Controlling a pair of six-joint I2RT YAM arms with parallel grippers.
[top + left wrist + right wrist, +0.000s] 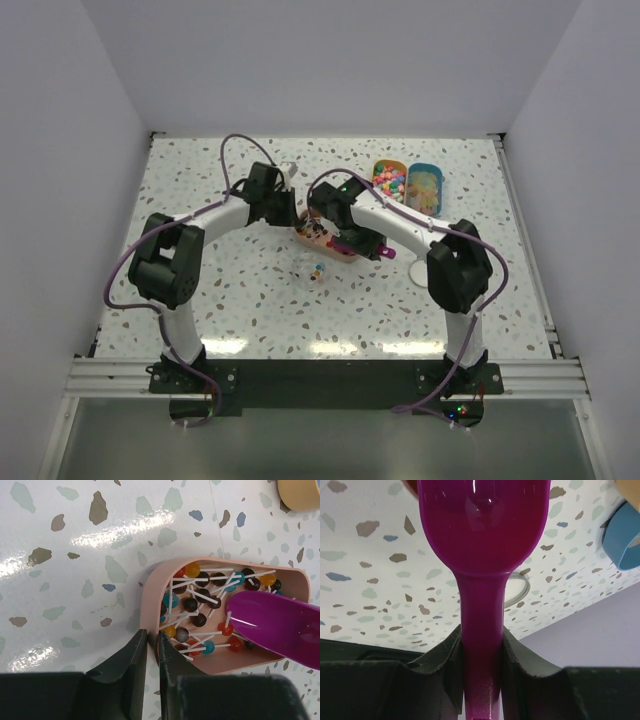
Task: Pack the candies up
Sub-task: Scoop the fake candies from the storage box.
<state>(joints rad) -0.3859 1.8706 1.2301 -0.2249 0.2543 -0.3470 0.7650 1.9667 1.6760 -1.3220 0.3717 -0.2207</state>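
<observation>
Over the tray (149, 594) of candies (201, 598), purple scoop (280, 625) tight in right gripper (481, 662) (left gripper (152, 649) tight on tray rim).

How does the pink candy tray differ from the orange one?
The pink tray holds dark candies on white sticks; the orange tray holds bright pastel candies. The left fingers pinch the pink tray's wall and the purple scoop reaches over it; the orange tray stands untouched. Both are open-topped.
</observation>
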